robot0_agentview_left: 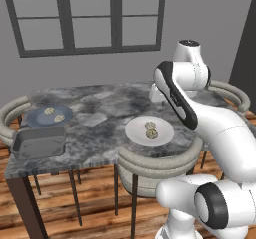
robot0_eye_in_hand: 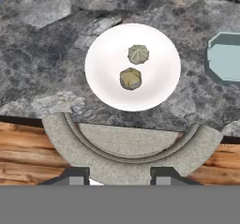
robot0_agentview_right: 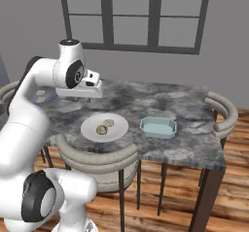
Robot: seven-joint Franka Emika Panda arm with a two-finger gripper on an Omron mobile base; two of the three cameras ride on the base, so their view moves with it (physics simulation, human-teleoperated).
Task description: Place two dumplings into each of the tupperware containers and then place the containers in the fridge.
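- Fingertips of the gripper point(robot0_eye_in_hand: 120, 175) were seen parted, nothing between them.
- Two dumplings point(robot0_eye_in_hand: 134, 67) lay at twelve o'clock on the white plate point(robot0_eye_in_hand: 159, 85); the teal container point(robot0_eye_in_hand: 226, 59) sat at two o'clock.

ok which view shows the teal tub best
The right base view: the whole teal tub sits unobstructed on the table, right of the white plate. The hand view catches just part of it at the right edge. In the left base view the arm blocks that area.

Open marble table point(robot0_agentview_left: 95, 113) between white plate point(robot0_agentview_left: 137, 133) and blue-grey plate point(robot0_agentview_left: 37, 118); curved chair back point(robot0_agentview_left: 155, 159) along the near edge.
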